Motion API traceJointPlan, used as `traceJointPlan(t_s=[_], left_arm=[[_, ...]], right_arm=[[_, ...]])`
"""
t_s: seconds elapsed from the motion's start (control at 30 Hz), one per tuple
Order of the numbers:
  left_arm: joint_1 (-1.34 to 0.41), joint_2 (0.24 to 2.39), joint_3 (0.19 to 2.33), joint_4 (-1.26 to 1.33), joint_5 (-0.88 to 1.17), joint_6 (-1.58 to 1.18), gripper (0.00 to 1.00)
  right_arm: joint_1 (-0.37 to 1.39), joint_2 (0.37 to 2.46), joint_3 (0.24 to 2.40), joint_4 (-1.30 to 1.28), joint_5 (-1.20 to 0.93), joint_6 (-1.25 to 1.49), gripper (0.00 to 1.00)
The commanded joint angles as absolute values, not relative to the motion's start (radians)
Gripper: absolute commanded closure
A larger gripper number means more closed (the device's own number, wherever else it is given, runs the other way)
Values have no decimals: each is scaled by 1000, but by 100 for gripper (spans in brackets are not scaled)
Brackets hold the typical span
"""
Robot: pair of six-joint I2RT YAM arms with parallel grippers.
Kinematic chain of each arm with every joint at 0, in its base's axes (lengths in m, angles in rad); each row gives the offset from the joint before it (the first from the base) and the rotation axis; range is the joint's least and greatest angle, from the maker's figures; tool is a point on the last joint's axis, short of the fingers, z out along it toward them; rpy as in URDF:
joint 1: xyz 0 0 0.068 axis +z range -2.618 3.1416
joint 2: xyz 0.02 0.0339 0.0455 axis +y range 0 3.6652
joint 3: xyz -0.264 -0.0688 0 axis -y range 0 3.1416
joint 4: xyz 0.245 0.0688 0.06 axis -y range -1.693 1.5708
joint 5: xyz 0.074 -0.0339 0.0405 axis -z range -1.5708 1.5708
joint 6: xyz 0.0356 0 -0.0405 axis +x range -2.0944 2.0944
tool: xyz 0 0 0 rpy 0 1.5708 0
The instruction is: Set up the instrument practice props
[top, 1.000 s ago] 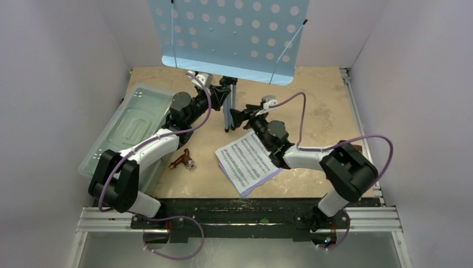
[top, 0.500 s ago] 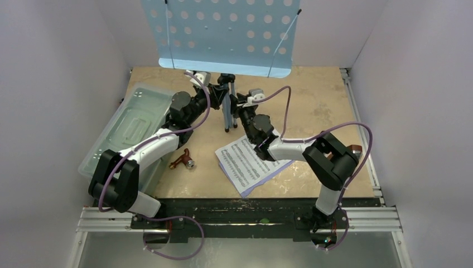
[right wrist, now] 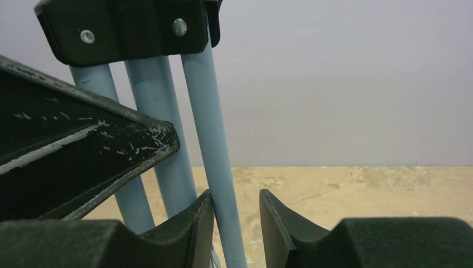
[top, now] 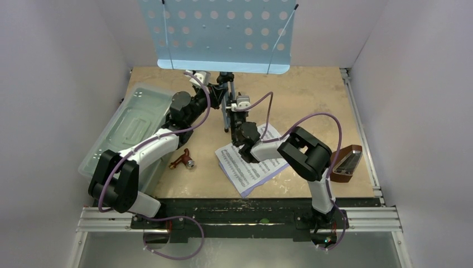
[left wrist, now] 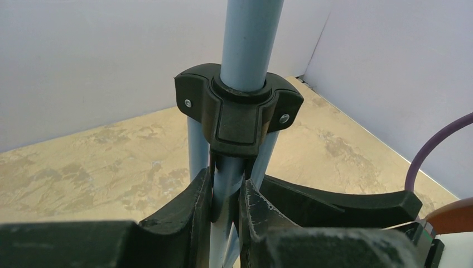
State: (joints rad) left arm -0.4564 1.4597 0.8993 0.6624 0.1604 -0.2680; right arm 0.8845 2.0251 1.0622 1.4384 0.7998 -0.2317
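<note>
Top view: we see the light-blue music stand (top: 222, 30) upright at 12 o'clock on the table (top: 315, 95). Its perforated desk faces us, and the pole drops to folded legs near the table ctr. Both arms reach in low on the pole, just under the black collar (left wrist: 239, 111).

Left gripper (left wrist: 226, 209) reaches in from 9 o'clock. Jaws are nearly closed, pinching one thin leg (left wrist: 225, 187) of the stand, w/ both pads on the tube. We read that as a firm hold.

Right gripper (right wrist: 234, 226) reaches in from 5 o'clock. Jaws are partway open, straddling another leg (right wrist: 215, 139). One finger (right wrist: 196, 229) touches the tube; the other stands off w/ a clear gap. So it's around the leg, not clamped.

The sheet-music pages (top: 245, 167) lie flat at 6 o'clock from the stand's foot: white sheet on top, lilac edge showing beneath. The right forearm crosses over their far corner.

The metronome (top: 346, 163) sits at 4 o'clock near the table's right edge, well apart from the stand. We can't tell if it's upright or on its side.

The clear box (top: 131, 128) is at 9 o'clock, w/ the left arm passing over its near end. A small brown-and-silver piece (top: 183, 161) lies between box and pages.
</note>
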Motion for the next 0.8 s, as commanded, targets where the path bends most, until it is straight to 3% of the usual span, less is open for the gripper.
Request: traceJointPlan(t_s=[0.0,0.1,0.2,0.27,0.3,0.6,0.77], left_arm=[[-472,1385,918,659,201,-295,100],[-483,1382,917,650,192,-287,100],[-501,1380,921,625,172,-272,100],[-507,1365,925,586,159,-250,100],[-512,1350,919,564,136,-228,100],[-525,1230,946,273,6,-86,100],[-524,1245,955,236,68,-72,100]], right_arm=[[837,2047,1107,1456,932,-340,64],[834,2045,1104,1427,896,-346,69],[812,2060,1081,1479,890,-416,83],[779,2071,1057,1554,888,-461,98],[762,2073,1047,1600,884,-493,100],[605,2027,940,1650,648,-544,100],[559,2035,911,1672,603,-615,100]])
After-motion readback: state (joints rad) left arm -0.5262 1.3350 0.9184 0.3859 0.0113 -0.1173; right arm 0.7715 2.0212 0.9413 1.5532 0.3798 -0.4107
